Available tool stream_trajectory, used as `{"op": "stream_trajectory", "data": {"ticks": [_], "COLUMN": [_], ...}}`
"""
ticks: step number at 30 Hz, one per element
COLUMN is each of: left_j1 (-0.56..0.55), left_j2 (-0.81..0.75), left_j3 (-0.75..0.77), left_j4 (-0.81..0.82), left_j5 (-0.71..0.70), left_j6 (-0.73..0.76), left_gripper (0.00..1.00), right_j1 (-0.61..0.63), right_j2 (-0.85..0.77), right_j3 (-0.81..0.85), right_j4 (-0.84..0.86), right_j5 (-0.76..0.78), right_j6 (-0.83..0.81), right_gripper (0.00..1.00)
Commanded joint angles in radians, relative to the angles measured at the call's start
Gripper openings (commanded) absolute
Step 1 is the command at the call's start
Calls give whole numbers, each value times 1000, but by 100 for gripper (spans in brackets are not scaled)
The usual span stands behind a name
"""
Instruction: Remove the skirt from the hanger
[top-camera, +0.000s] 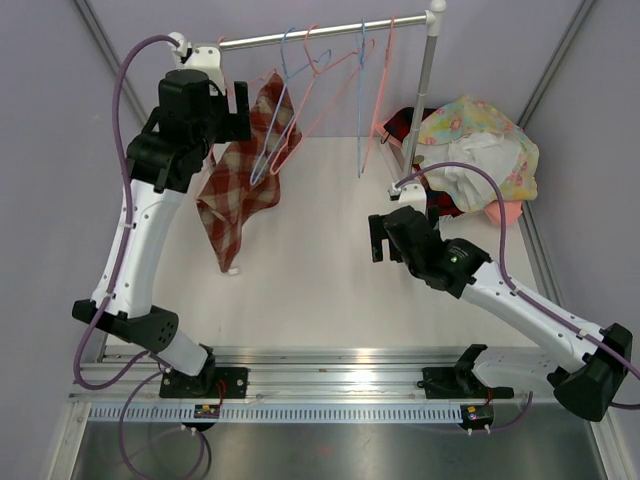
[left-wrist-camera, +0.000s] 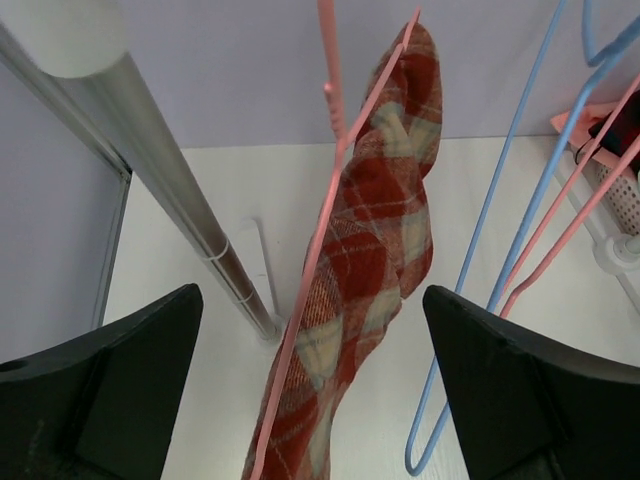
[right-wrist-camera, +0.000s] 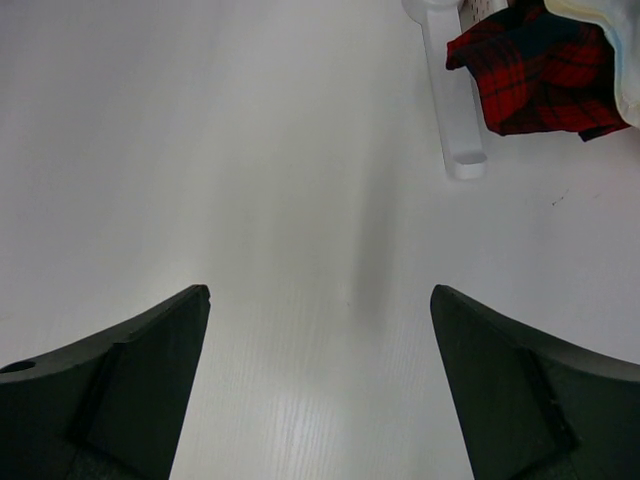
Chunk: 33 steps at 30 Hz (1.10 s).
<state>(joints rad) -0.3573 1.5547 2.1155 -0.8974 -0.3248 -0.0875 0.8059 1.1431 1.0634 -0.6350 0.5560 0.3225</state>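
Skirt (top-camera: 240, 190) of red-and-cream plaid is seen draped over a pink wire hanger (left-wrist-camera: 303, 320), which is hung at the left end of the metal rail (top-camera: 330, 32), in the upper left of the top view. The cloth is bunched into a narrow, twisted fall, and its lowest corner is shown against the white table (top-camera: 320, 290). Whether that corner touches the table cannot be told.

The left hand (top-camera: 238, 112) is raised to rail height, just left of the skirt's upper part. In the left wrist view its fingers (left-wrist-camera: 120, 390) are spread wide, and the skirt and the pink wire are framed in the gap between them, with neither finger pressed against the cloth. The rack's upright post (left-wrist-camera: 150, 170) is seen at the left of that view, and a blue hanger (left-wrist-camera: 485, 245) at the right.

The right hand (top-camera: 378, 238) is held low over the middle of the table, right of centre in the top view. Its fingers (right-wrist-camera: 120, 380) are likewise parted, and nothing is held between them; only bare table is shown beneath.

A floral bundle of clothes (top-camera: 475, 135) is piled at the upper right, with a dark red tartan garment (right-wrist-camera: 540, 70) beside the rack's foot.
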Motion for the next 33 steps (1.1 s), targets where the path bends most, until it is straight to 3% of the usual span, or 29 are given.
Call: {"op": "stream_trajectory", "data": {"ticks": [1,2,6,7,9,10,11,16,23,25,33], "left_j1": [7,11,27,32,32,32,32,32,31,31,21], "left_j2": [33,50,71,73,61,53,50,65,82,79,-27], "left_j3": [-54,-71,-78,-77,-72,-71,-65,76,297,311,199], "left_j4": [77,80,103,109,123,133,135,69,-11,-23,-15], "left_j5": [47,53,96,101,109,113,113,171,219,234,187], "left_j6": [8,5,-23,-30,-47,-50,-55,-54,-89,-96,-106], "left_gripper": [85,81,50,31,17,4,0,0,0,0,0], "right_j1": [4,3,3,3,3,3,3,3,3,15,229], "right_j2": [9,13,3,0,-16,-20,-28,-60,-53,-4,276], "right_j3": [-2,-5,-13,-16,-26,-29,-34,-34,105,173,555], "right_j4": [41,40,34,34,31,28,23,41,184,182,213], "right_j5": [-5,-5,-2,1,5,5,5,-11,-278,-313,-217], "right_j6": [9,7,9,7,10,10,15,24,-16,-17,-129], "right_gripper": [100,99,100,100,99,99,99,99,100,99,99]}}
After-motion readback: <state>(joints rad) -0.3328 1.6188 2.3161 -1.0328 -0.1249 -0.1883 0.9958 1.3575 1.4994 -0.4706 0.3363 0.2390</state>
